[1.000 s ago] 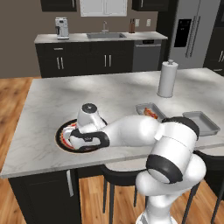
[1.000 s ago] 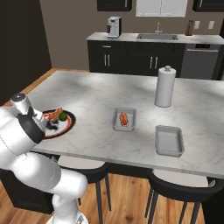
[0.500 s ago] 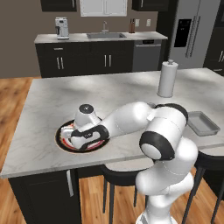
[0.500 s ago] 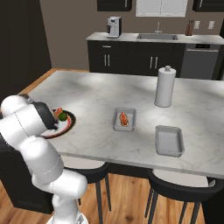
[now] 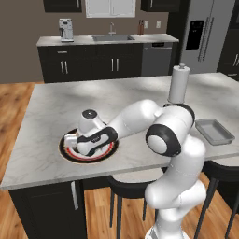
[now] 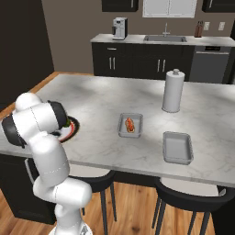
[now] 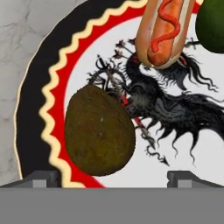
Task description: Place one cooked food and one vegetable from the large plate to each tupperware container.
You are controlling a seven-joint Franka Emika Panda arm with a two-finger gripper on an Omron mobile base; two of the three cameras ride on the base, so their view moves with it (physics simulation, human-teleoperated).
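Hand view: no brand, label or legible writing appears on any item; the large plate (image 7: pixel 35 109) carries only a black scribbly motif on its white centre, inside a red band with a cream zigzag line and a black rim. The gripper (image 7: pixel 112 177) hangs close above the plate with its jaws spread wide, one tip at each lower corner of the view, and nothing sits between them. A brown, egg-shaped vegetable, probably an avocado (image 7: pixel 98 130), lies on the plate just ahead of the tips, overlapping the red band. A hot dog (image 7: pixel 164 30) in a bun with a ketchup squiggle lies further along the plate, and a dark green rounded item (image 7: pixel 212 24) shows at the corner.

Left base view: the plate (image 5: pixel 66 150) sits near the front edge of the marble island under the hand.

Right base view: two grey tupperware containers stand well apart from the plate; the nearer tray (image 6: pixel 122 130) holds a hot dog, the other tray (image 6: pixel 176 148) holds nothing. A paper-towel roll (image 6: pixel 173 91) stands behind them.
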